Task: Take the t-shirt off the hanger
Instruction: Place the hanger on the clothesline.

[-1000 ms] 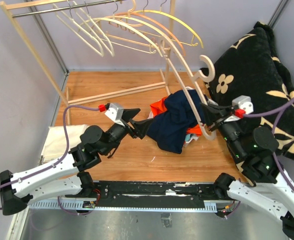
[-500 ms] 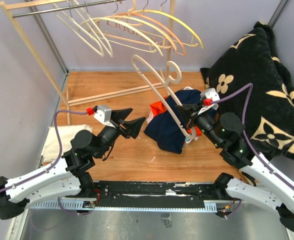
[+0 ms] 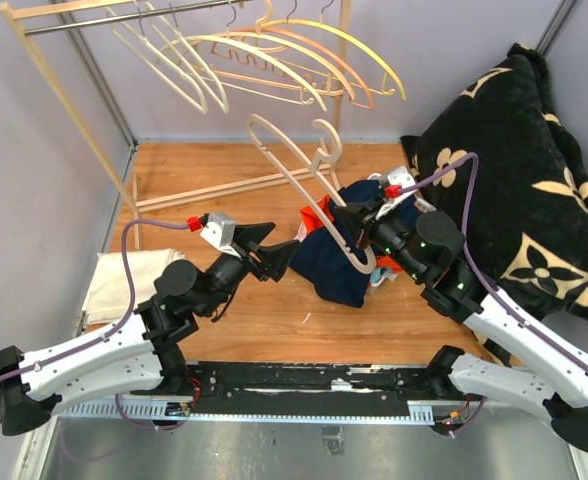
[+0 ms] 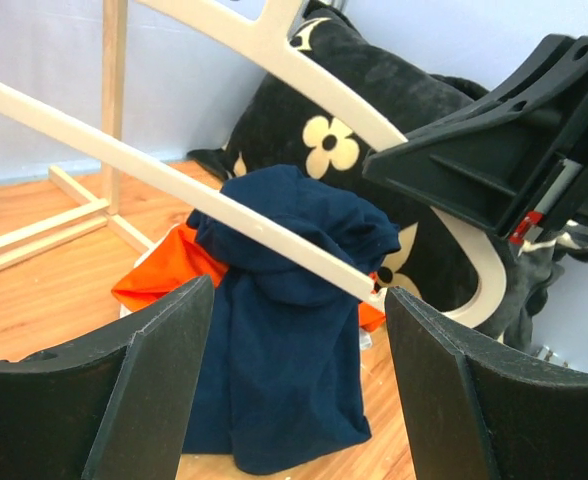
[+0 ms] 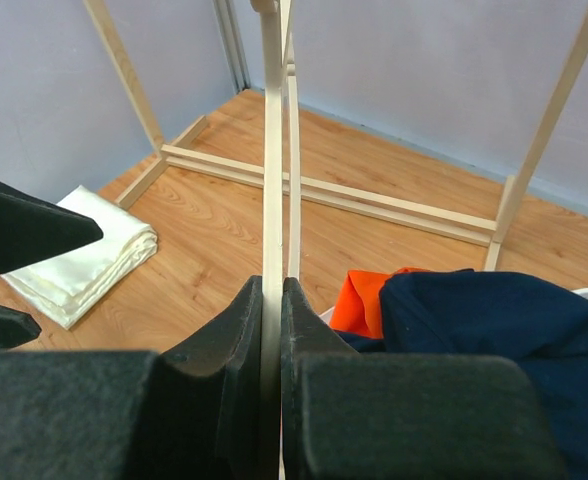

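Clear of the shirt (image 4: 284, 340) now, swinging the hanger (image 5: 272, 150) lower and further left. Leaving shirt heaped over orange cloth (image 4: 149, 285): task not done yet. Pinching hanger tight in right gripper (image 5: 271, 320) to carry it off. Holding left gripper (image 3: 282, 240) spread, empty, beside shirt, on standby.

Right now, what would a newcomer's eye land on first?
A pale hanger, pinched in the right gripper, juts up mid-scene looking bare, with a navy shirt heaped below it on an orange cloth. To the right slumps a big black blanket with cream flowers. A wooden rack of more hangers stands at the back.
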You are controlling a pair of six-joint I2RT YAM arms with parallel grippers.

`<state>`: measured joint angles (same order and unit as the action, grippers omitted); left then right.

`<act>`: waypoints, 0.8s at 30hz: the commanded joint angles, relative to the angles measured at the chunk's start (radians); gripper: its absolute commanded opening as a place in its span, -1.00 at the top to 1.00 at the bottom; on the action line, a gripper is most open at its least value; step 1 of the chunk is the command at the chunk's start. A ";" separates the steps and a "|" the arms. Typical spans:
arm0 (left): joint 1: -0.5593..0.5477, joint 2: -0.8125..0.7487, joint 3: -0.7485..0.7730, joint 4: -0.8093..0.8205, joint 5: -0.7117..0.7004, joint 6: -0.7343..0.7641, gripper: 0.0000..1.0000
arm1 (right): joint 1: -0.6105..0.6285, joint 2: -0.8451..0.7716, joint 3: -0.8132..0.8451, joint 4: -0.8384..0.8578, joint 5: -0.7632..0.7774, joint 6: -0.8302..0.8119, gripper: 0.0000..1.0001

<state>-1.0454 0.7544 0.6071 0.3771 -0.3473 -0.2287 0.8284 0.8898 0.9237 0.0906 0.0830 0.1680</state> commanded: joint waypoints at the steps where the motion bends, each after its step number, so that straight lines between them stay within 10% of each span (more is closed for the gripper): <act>1: -0.011 -0.020 0.015 0.046 -0.039 -0.005 -0.48 | 0.021 0.023 0.049 0.069 -0.041 0.014 0.99; 24: -0.010 0.265 0.205 0.185 -0.085 0.002 -0.72 | 0.053 0.005 0.024 0.043 -0.118 -0.024 0.99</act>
<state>-1.0470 0.9806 0.7628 0.4789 -0.4103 -0.2260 0.8558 0.9344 0.9508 0.0994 -0.0055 0.1738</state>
